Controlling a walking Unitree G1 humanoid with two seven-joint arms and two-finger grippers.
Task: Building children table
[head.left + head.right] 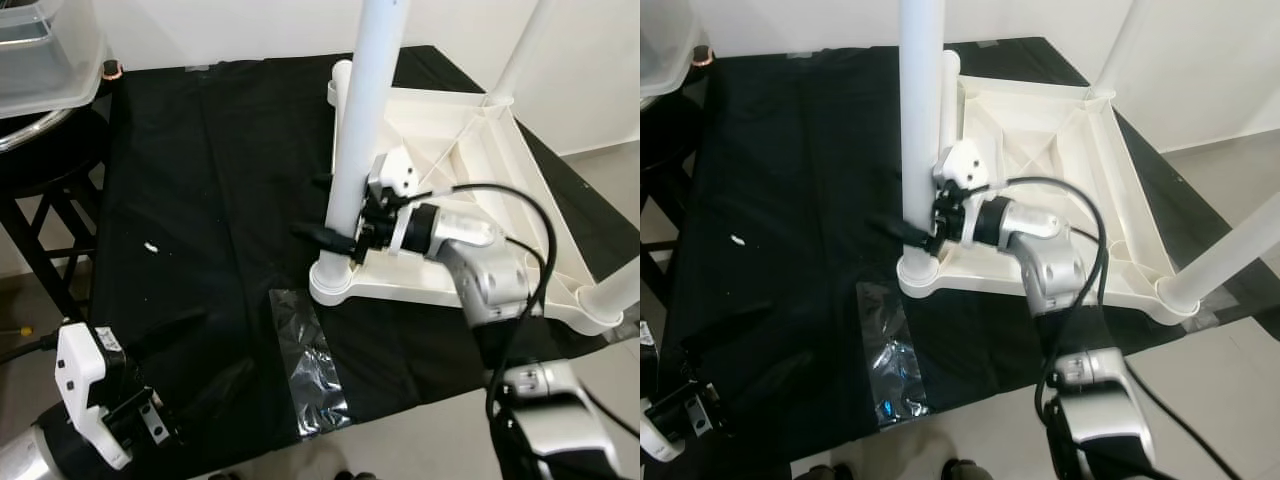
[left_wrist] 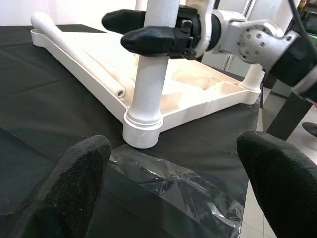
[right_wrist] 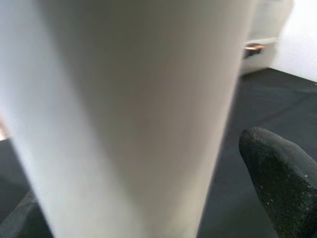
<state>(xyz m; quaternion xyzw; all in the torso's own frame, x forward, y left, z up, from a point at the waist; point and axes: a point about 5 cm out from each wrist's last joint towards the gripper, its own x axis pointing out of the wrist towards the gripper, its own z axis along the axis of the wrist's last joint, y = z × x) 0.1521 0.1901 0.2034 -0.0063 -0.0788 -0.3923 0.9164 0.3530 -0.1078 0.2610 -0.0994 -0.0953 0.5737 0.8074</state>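
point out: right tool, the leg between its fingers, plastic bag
right tool [image 1: 340, 238], left eye view, between its fingertips at the leg
table leg [image 1: 362, 110], left eye view, mid shaft
plastic bag [image 1: 308, 365], left eye view, centre of the film

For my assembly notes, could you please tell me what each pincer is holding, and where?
The right pincer is open around the white table leg low on its shaft, just above the corner socket. The left pincer is open, holding nothing.

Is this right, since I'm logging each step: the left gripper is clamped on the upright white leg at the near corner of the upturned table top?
Not quite: it is the right gripper that is open around the upright white leg, as the left eye view shows. The left gripper hovers open above the black cloth. The leg does stand at the near corner of the upturned table top.
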